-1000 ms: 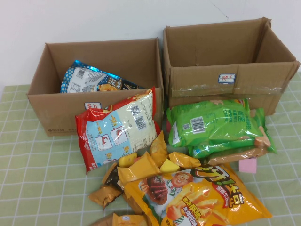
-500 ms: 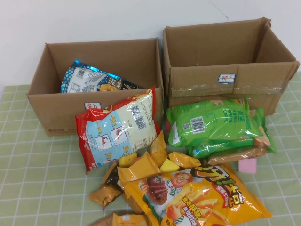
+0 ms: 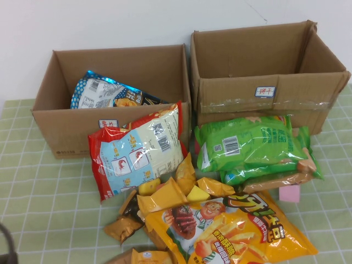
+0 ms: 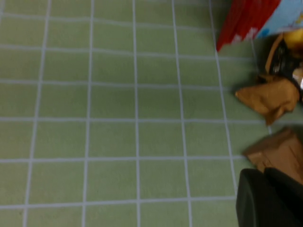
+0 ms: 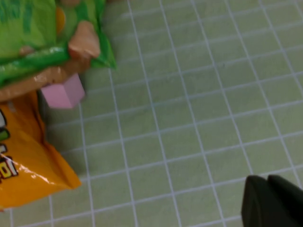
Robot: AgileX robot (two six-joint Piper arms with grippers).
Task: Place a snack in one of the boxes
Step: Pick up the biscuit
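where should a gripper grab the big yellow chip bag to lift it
Likely at the bare right end of the chip bag, coming from above: it lies flat and puffy there, while small orange packets overlap its upper left edge. The left gripper shows only at the high view's lower left edge; the right gripper hovers over bare tablecloth beside the bag's right end.

A taller cardboard box (image 3: 269, 71) with a clear tape band stands at the back right, and green snack bags (image 3: 250, 146) lie in front of it beside a small pink block (image 3: 290, 193). A red-and-white bag (image 3: 140, 151) leans near small orange packets (image 3: 165, 195) on the green checked cloth (image 3: 44, 198)
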